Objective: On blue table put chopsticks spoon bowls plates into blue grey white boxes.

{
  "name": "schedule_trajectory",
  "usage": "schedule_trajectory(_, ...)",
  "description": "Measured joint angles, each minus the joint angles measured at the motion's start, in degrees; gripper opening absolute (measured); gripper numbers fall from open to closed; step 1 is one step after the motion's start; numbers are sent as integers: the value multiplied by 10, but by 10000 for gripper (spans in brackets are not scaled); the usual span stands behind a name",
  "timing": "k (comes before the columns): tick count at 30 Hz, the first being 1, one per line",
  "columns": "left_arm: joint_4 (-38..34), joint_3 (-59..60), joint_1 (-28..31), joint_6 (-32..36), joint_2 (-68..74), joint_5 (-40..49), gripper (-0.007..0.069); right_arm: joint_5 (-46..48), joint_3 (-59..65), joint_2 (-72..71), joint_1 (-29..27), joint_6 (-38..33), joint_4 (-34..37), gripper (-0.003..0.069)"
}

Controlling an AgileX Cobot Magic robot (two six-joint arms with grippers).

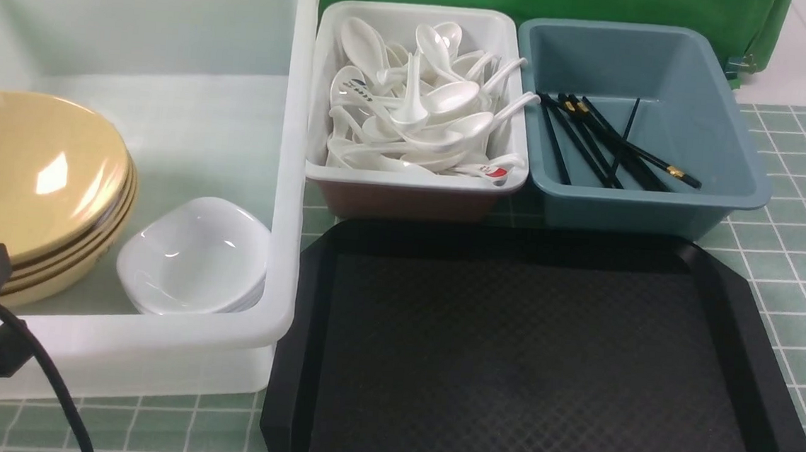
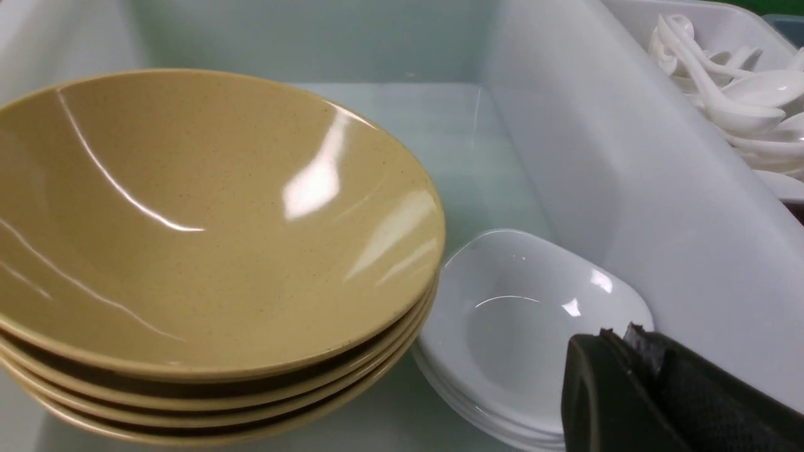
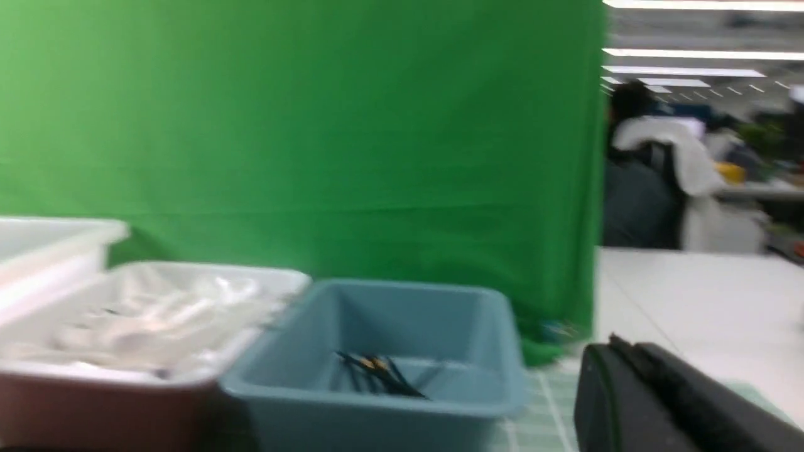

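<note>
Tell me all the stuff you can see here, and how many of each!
bowls: four stacked, tan-yellow, left side of the big white box.
plates: a small stack, exact count unclear, white, beside the bowls in the same box.
big white box: one, translucent white, far left on the table.
spoons: a heap, too many to count, white, in the small white box in the middle.
chopsticks: several, black with gold bands, in the blue-grey box on the right.
tray: one, black, in front of the two smaller boxes.
table: green tiled.
left pincer: black, shut, near the tan-yellow bowls.
right pincer: black, nearly shut, probably holding something thin.
</note>
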Motion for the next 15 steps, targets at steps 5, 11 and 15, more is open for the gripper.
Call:
schedule_trajectory(5,0,0,0,0,0,1,2,81,0,0,-19,0,3,45)
schedule_trajectory(11,0,0,0,0,0,1,2,210,0,0,-19,0,15,47)
schedule_trajectory(15,0,0,0,-1,0,1,2,246,1,0,-19,0,21,47)
